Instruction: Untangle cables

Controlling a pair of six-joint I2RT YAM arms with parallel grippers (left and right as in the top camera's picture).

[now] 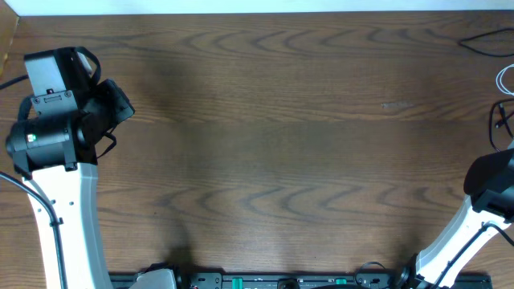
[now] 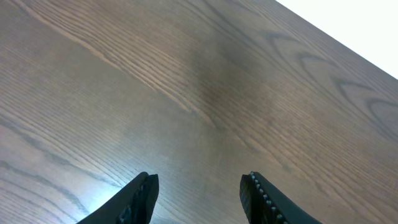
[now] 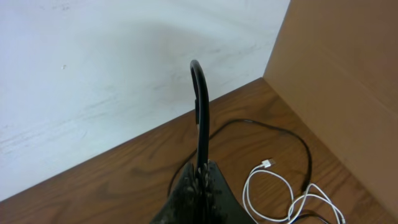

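Note:
My right gripper [image 3: 202,180] is shut on a black cable [image 3: 200,106] that stands up from the jaws in a stiff arc and curls over at the top. More black cable loops on the table behind it. A white cable [image 3: 273,186] with a small plug end lies coiled on the wood to the right, crossing the black one. In the overhead view, thin black [image 1: 484,42] and white [image 1: 503,80] cables lie at the far right edge. My left gripper [image 2: 199,186] is open and empty above bare wood, far from the cables.
The brown wooden table [image 1: 273,136] fills the overhead view. A white wall [image 3: 124,74] and a brown board [image 3: 348,81] bound the table corner by the cables. The left arm [image 1: 56,128] sits at the far left, the right arm [image 1: 491,183] at the right edge.

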